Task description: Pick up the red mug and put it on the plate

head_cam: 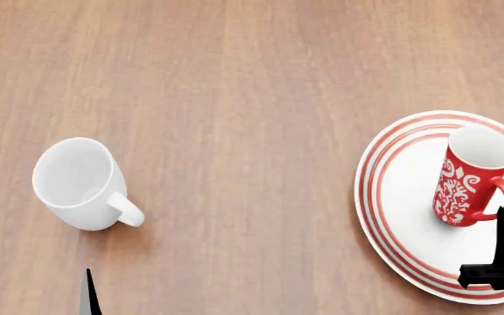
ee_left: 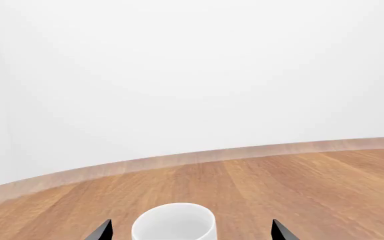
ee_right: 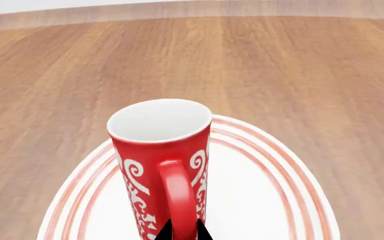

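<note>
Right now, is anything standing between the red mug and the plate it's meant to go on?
Nothing visible: the red mug already stands upright on the plate, with the right gripper at its handle.

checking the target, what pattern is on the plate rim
Concentric red rings on white, around the plate rim; clearest in the head view.

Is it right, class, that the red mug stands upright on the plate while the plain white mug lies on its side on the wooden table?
One detail is wrong: the white mug stands upright, mouth up, as the head view shows. The rest holds: the red mug stands upright on the plate, on the wooden table.
</note>
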Robot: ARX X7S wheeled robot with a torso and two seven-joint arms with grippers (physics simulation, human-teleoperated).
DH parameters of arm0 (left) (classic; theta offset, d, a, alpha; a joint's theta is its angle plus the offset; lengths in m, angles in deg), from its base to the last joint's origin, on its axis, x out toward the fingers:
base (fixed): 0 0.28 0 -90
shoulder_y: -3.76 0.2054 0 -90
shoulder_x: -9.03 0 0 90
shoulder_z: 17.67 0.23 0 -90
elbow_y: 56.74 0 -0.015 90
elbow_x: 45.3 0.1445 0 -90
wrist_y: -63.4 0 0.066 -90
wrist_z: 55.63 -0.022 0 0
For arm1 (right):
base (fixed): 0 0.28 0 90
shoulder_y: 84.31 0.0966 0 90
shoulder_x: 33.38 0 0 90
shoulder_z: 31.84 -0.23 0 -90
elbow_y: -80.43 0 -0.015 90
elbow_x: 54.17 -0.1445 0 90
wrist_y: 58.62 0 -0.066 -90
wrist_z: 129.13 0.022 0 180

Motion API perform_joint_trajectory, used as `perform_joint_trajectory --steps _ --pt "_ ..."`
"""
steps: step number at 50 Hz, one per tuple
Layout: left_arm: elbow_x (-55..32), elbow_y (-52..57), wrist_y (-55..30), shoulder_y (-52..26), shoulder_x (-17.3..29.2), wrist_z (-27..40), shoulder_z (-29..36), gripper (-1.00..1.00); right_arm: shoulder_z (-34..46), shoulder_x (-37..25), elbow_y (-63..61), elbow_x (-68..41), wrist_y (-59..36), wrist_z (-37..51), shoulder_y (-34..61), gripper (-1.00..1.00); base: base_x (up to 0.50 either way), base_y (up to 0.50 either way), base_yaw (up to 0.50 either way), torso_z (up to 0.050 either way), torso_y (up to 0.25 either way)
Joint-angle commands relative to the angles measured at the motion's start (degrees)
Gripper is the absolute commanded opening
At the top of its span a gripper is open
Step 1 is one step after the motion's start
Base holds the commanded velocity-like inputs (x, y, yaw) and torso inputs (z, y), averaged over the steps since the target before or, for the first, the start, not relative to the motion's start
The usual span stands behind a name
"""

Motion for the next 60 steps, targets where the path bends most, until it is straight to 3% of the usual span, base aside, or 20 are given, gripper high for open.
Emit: perform_joint_trajectory --steps 1,34,35,60 --pt "0.0 -0.08 0.15 -0.06 0.04 0.09 0.1 1.0 -0.34 -0.51 -1.53 0.27 -0.46 0.69 -0.28 -1.0 0.0 0.0 0.0 0.0 0.0" --pt "-0.04 -0.31 0.59 -0.23 0.14 0.31 0.41 1.0 0.81 -0.3 -1.07 1.57 -1.11 0.14 -0.16 -1.0 0.0 0.0 0.0 0.0 0.0" --pt "-0.02 -0.32 0.6 -0.24 0.15 0.32 0.42 1.0 0.86 -0.15 -0.69 1.68 -0.93 -0.08 -0.1 1.0 0.0 0.0 0.0 0.0 0.0" --pt "-0.11 -0.38 0.72 -0.34 0.27 0.5 0.7 1.0 0.67 1.72 5.25 2.09 2.26 -3.82 -1.26 1.0 0.0 0.0 0.0 0.0 0.001"
